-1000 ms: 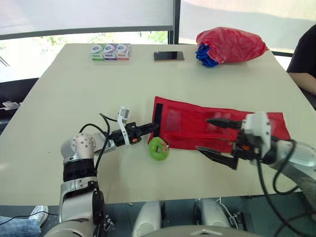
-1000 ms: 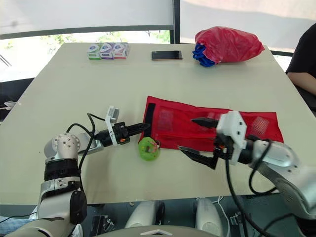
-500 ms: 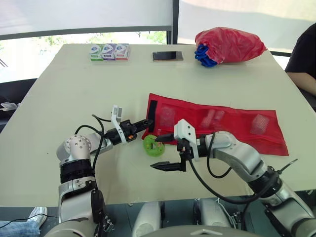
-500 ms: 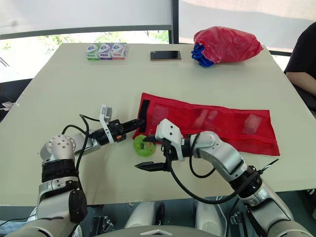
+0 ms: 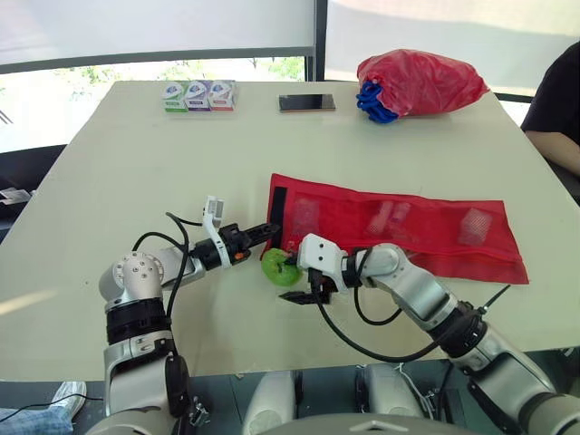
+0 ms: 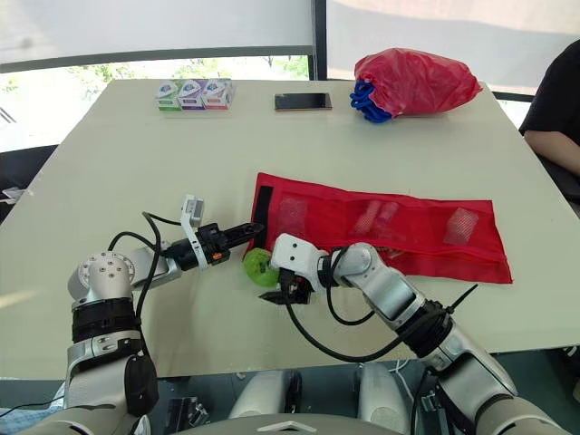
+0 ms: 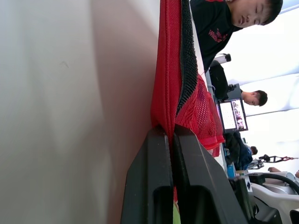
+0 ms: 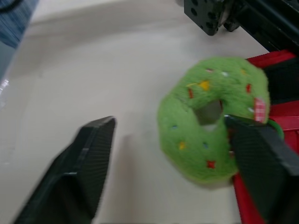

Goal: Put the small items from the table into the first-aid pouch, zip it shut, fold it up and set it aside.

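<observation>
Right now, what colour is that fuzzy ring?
The fuzzy ring is green with coloured specks; clearest in right wrist view.

This looks like an office or a lab workroom. A wide pale table [image 5: 136,163] stands before big windows [image 5: 100,74] with roller blinds [image 5: 163,27] drawn low, and green trees show outside. A person [image 5: 562,100] in a black shirt sits at the table's right edge. In the left wrist view, another person [image 7: 254,97] sits further back beside a lit laptop screen [image 7: 232,115].
</observation>
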You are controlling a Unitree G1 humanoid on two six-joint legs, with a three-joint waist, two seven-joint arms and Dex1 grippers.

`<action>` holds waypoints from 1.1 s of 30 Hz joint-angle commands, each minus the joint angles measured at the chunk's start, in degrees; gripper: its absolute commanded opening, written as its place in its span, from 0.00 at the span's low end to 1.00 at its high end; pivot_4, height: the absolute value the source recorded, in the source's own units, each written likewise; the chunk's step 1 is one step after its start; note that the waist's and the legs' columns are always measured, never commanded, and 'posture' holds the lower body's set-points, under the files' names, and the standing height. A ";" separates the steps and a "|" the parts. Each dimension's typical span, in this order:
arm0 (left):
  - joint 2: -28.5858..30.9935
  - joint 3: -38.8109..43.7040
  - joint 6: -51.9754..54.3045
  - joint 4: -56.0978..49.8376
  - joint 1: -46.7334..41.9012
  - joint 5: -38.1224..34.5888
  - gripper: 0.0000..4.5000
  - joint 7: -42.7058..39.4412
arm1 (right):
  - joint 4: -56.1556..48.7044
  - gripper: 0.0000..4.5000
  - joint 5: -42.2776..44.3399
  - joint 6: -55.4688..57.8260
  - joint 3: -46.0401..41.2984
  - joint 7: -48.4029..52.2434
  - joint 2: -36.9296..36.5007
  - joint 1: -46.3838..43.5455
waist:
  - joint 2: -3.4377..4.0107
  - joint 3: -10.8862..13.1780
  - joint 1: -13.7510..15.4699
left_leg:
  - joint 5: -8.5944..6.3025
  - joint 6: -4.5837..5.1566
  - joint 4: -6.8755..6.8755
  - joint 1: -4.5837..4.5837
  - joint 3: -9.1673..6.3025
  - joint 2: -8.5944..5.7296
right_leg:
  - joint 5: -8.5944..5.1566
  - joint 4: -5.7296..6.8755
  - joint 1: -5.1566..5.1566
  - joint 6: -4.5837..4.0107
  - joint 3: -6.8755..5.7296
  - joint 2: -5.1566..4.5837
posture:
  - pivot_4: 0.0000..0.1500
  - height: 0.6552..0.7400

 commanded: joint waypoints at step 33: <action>6.81 -6.95 -10.19 1.56 4.37 4.94 0.00 -6.40 | -34.52 0.02 24.29 13.40 -35.50 -14.29 -2.28 31.89 | 0.11 0.01 0.13 | -0.10 0.18 -0.45 0.15 -0.03 0.07 | -0.02 -0.08 0.00 -0.06 0.01 -0.16 | 1.00 1.00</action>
